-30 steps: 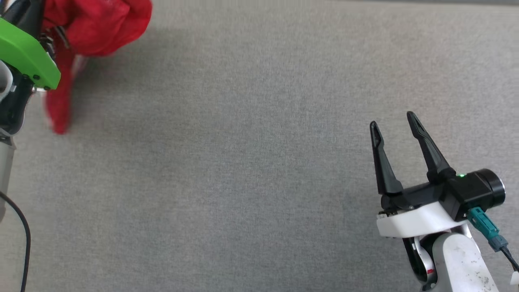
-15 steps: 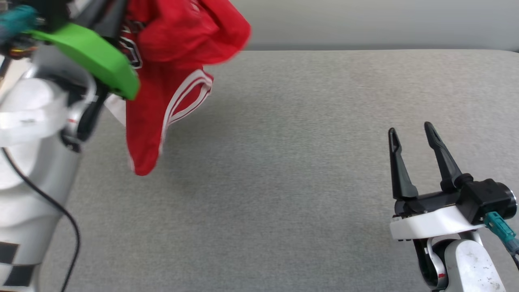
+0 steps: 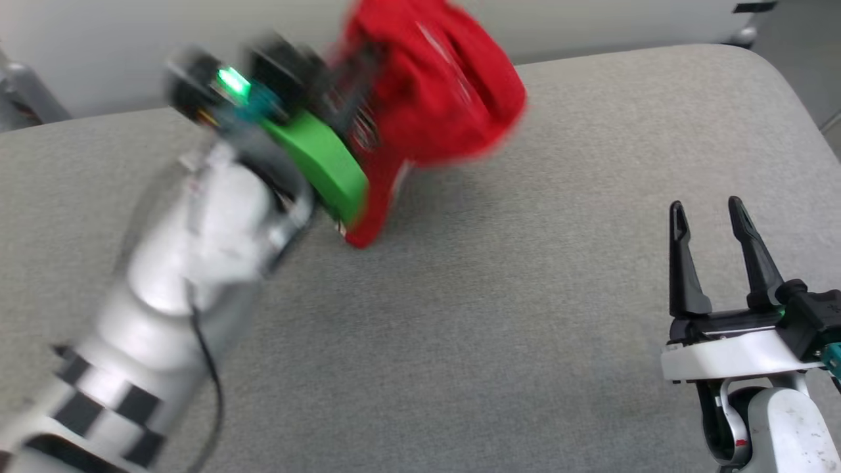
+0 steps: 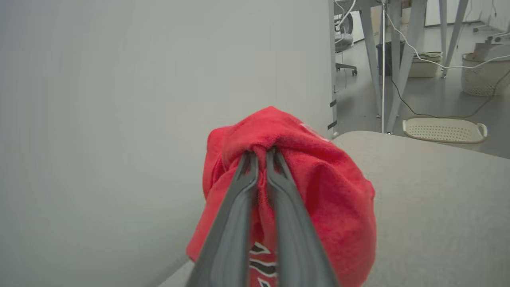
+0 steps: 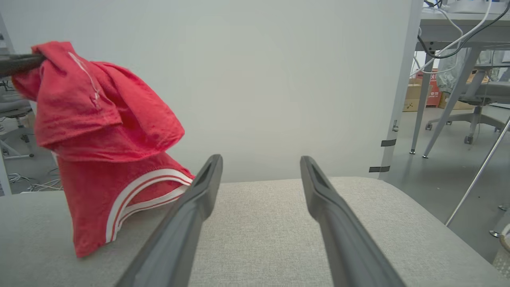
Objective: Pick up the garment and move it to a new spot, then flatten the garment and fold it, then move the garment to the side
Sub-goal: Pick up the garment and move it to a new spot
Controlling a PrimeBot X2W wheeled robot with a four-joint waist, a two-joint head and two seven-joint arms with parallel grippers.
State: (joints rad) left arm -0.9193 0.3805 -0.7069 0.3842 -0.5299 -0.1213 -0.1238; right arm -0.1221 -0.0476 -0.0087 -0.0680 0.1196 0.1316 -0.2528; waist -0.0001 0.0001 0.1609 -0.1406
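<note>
My left gripper (image 4: 261,153) jaws pressed together, pinching bunched fold of garment (image 3: 433,98); garment hanging over far part of grey table (image 3: 525,328), low hem at or near surface; my right gripper (image 3: 708,213) spread, empty, well apart; risk: small pinch slips in swing, cloth drops crumpled; trailing hem snags, twists bundle
</note>
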